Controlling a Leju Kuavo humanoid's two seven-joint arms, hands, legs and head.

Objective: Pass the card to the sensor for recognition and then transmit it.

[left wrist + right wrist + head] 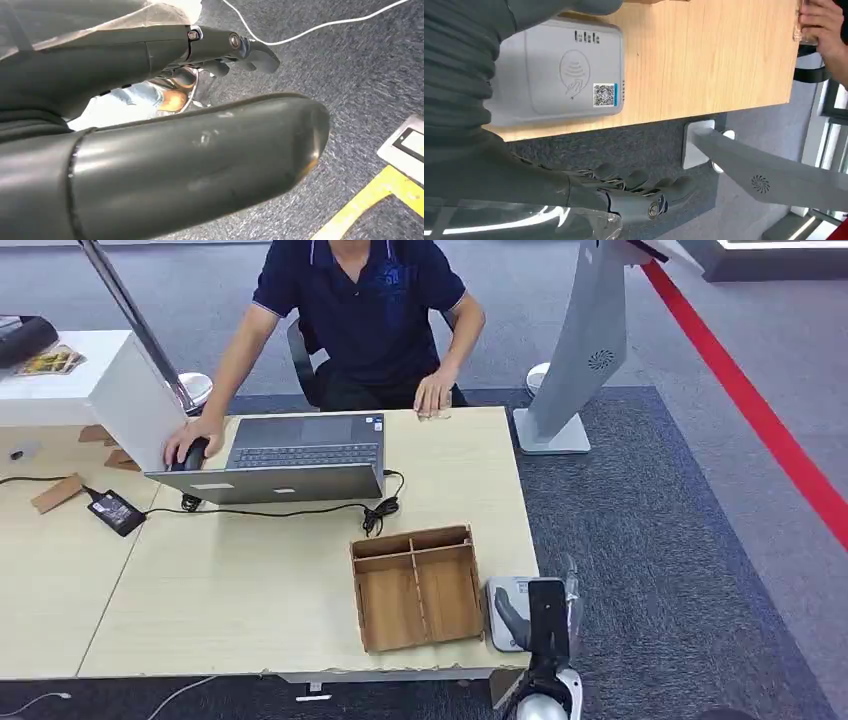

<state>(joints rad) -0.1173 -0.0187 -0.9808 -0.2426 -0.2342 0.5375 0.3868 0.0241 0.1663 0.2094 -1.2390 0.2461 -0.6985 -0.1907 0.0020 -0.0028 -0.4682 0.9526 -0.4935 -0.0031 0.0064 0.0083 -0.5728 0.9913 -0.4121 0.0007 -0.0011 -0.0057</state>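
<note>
Two hands are out, neither holding anything. The robot's right hand [546, 625] hangs off the near corner of the pale wooden surface [250, 590], just beside the flat grey card sensor [506, 602]; its fingers [644, 182] are stretched out loosely. The left hand [165, 150] hangs over grey carpet, fingers [250, 50] slack and apart. What looks like the small card [436, 416] lies at the far edge under a seated person's hand [435, 392], well apart from the sensor.
</note>
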